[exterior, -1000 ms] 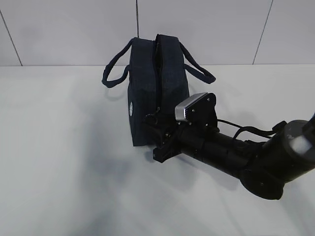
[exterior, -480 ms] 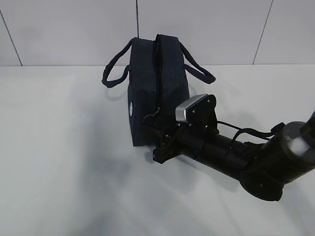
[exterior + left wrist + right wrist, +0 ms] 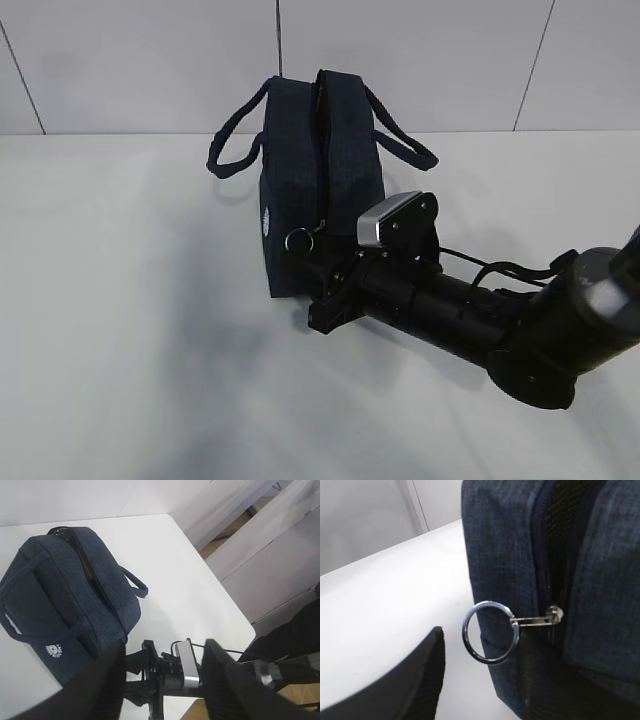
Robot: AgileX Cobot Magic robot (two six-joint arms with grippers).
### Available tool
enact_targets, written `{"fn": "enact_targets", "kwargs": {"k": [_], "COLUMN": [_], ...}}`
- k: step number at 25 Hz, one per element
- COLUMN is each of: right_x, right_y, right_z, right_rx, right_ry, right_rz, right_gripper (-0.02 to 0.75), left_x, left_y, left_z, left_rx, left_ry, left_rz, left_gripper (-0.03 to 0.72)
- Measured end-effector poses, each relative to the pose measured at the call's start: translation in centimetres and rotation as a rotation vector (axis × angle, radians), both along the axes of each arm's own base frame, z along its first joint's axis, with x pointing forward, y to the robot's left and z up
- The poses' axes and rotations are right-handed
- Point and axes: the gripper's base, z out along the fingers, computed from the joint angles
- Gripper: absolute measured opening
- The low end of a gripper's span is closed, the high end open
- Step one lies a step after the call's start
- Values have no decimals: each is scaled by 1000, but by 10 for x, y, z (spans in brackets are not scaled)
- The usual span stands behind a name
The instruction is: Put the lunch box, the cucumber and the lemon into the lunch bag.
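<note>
Since the earlier frame the ring pull [image 3: 297, 239] moves out from the bag's end and now shows as a full bright circle, while before it was only a thin dark loop near the zipper. The right gripper [image 3: 312, 262] shifts slightly toward the bag's lower corner.

The right jaws stand about half open. In the right wrist view one dark finger [image 3: 400, 690] is at the lower left, apart from the ring pull [image 3: 489, 632], and the ring is between the jaws. The ring hangs free at the end of the zipper.

The left jaws are also about half open and they hold nothing; their two fingers [image 3: 97, 687] frame the lower part of the left wrist view, high above the scene.

The lunch bag [image 3: 318, 180] stands upright on the white bench [image 3: 130, 330], with its two handles hanging to both sides and the round white logo facing left. The zipper slider [image 3: 554, 615] is at the near end of the bag. In the left wrist view the far part of the top is slightly gaping. The lunch box, the cucumber and the lemon are not visible; I cannot tell if they are inside.
</note>
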Motion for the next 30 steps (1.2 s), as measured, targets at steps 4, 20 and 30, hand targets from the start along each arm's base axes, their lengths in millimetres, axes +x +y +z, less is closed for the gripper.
{"fn": "enact_targets", "kwargs": {"k": [4, 20, 30], "right_x": [-1, 3, -1], "right_y": [0, -4, 1], "right_z": [-3, -14, -14], "right_rx": [3, 81, 66], "right_ry": [10, 118, 119], "right_rz": [4, -75, -4], "right_gripper": [348, 348, 348], "left_x": [0, 0, 0], "left_y": [0, 0, 0], "left_z": [0, 1, 1], "left_rx": [-4, -7, -7], "left_ry": [0, 0, 0], "left_rz": [0, -1, -1], "left_gripper": [354, 354, 354]}}
